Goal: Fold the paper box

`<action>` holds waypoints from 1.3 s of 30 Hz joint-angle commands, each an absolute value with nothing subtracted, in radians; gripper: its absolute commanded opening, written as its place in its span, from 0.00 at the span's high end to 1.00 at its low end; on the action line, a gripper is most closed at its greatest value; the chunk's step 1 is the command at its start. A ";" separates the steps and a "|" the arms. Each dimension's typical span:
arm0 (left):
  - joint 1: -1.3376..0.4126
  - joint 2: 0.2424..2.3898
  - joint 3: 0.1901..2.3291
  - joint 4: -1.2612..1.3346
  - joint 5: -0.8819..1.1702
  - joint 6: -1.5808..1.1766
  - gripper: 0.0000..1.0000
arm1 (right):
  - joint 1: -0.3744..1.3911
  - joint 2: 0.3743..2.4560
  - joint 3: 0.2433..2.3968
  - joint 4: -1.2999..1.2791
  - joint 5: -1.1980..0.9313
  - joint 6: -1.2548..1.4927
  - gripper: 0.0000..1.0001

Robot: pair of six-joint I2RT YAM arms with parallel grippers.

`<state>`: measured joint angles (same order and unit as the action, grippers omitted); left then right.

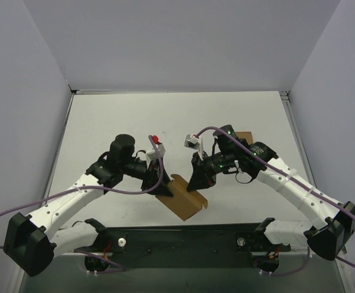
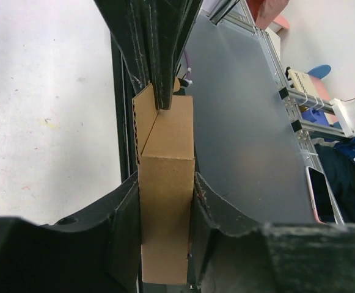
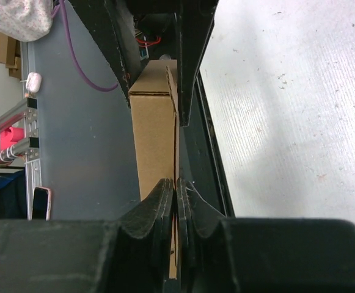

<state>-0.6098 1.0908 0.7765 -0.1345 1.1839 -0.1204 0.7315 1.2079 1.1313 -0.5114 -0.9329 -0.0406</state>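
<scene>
Close to the near edge of the white table (image 1: 134, 116), about midway across, the paper box (image 1: 186, 201) is held between the two arms. The left gripper (image 2: 167, 183) straddles the box's left end, with one finger flat against each side wall, so it is clamping the body. The right gripper (image 3: 176, 186) meets the box from the right, its fingers pressed together on a thin cardboard edge. Farther back on the right, a small brown cardboard piece (image 1: 245, 135) lies partly hidden behind the right arm.
</scene>
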 commanded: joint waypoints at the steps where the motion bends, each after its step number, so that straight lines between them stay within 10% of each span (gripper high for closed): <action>1: -0.614 1.077 0.766 -0.042 1.201 -0.135 0.65 | 0.726 1.207 1.174 -0.511 -0.997 -0.025 0.89; 8: -0.614 1.005 0.739 -0.015 1.097 -0.135 0.72 | 0.726 1.183 1.149 -0.491 -1.009 -0.006 0.44; 14: -0.612 0.947 0.710 0.083 1.028 -0.167 0.71 | 0.745 1.169 1.135 -0.479 -0.954 0.000 0.39; 22: -0.609 0.925 0.695 0.101 0.948 -0.184 0.66 | 0.867 1.172 1.135 -0.480 -0.654 -0.003 0.58; 27: -0.598 0.910 0.739 -0.061 0.839 -0.089 0.21 | 0.894 1.173 1.131 -0.505 -0.554 -0.038 0.76; 39: -0.589 0.971 0.893 -0.189 0.701 0.041 0.21 | 0.965 1.249 1.161 -0.595 -0.462 -0.103 0.83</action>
<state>-0.5922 0.9466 0.8169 -0.1631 0.7589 -0.0204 0.9501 1.2316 1.1316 -0.5522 -0.5026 -0.0723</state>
